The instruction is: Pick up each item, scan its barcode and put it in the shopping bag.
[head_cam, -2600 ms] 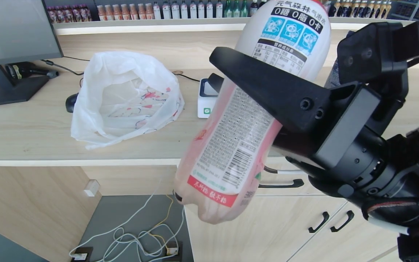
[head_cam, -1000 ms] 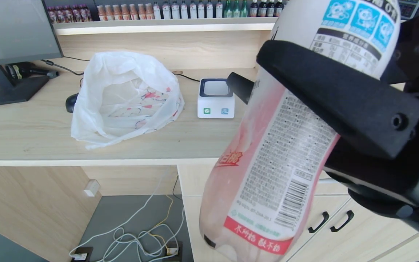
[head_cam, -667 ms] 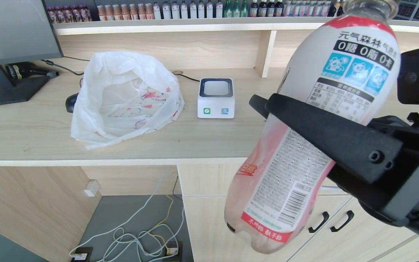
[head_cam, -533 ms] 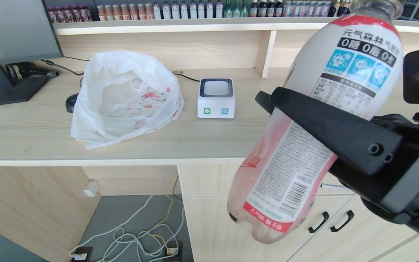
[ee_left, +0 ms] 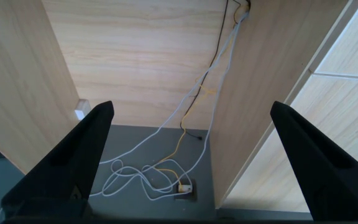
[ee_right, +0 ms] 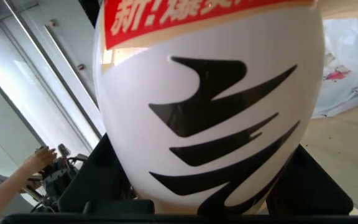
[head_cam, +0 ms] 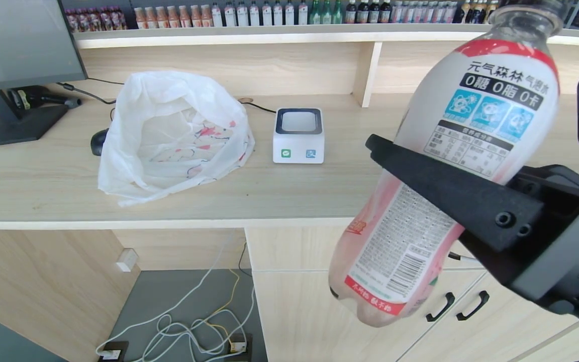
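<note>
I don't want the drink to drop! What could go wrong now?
The tall pink-and-white plastic bottle is tilted, gripped around its middle by the jaws, seemingly out past the wooden counter; a slip might send it to the floor. Its barcode faces away from the small white box scanner, so the scan could miss. The floppy white plastic shopping bag may sag when the bottle goes in.

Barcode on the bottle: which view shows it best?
Head view: the barcode faces it, low on the bottle. Right wrist view shows the bottle's other side, black strokes; left wrist view shows floor cables.
</note>
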